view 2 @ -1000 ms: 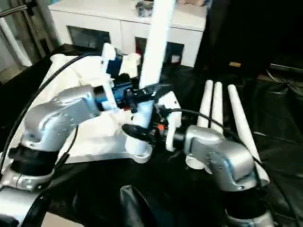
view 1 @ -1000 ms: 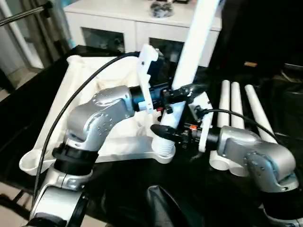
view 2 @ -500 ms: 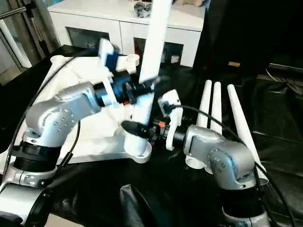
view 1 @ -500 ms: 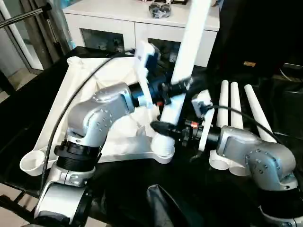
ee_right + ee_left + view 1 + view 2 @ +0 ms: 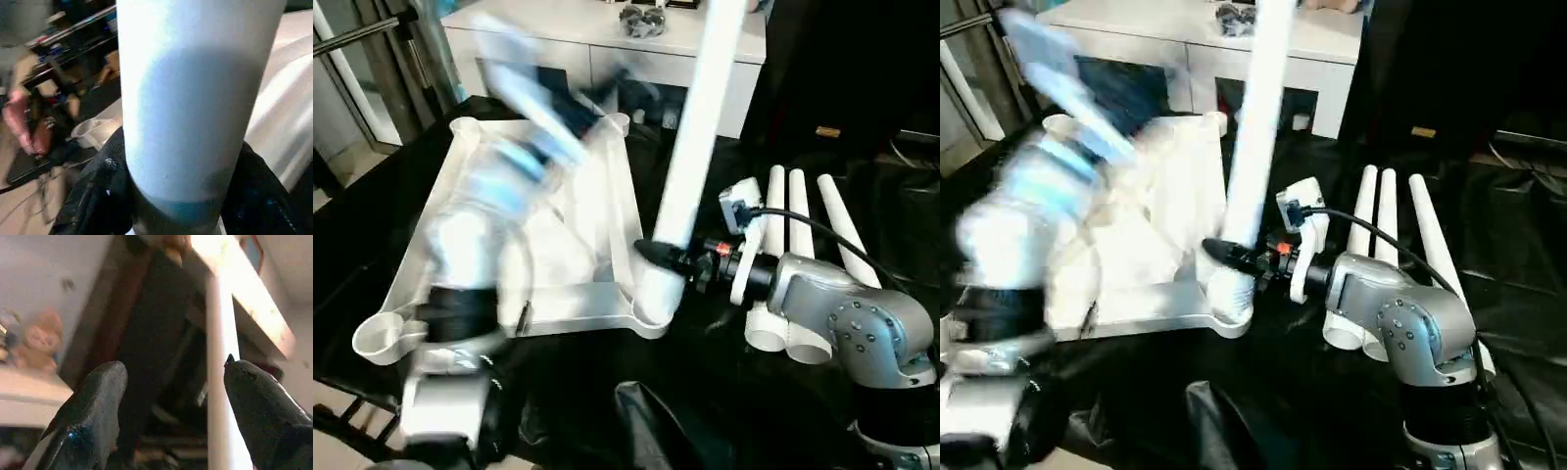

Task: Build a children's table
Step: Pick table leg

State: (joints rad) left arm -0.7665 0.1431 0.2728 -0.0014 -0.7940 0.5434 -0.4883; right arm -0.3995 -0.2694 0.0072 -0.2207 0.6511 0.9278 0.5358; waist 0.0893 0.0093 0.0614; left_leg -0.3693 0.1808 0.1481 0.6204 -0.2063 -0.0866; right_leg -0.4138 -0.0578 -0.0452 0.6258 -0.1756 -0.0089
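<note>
The white tabletop (image 5: 607, 196) lies upside down on black cloth, ribbed side up. One white leg (image 5: 700, 117) stands tilted in its near right corner socket (image 5: 651, 308). My right gripper (image 5: 668, 258) is shut on this leg just above the socket, and its dark fingers (image 5: 105, 196) press on both sides of the tube. The left arm is a blur over the tabletop's left half. My left gripper (image 5: 172, 363) is open, with the leg (image 5: 220, 382) passing free close to one finger (image 5: 264, 406).
Three more white legs (image 5: 793, 225) lie side by side on the black cloth to the right of the tabletop. A white glass-door cabinet (image 5: 597, 44) stands behind the work. An empty corner socket (image 5: 382, 338) sits at the near left.
My left gripper has opened, let go of the standing leg and swung back to the left. The right gripper has kept its hold low on the leg.
</note>
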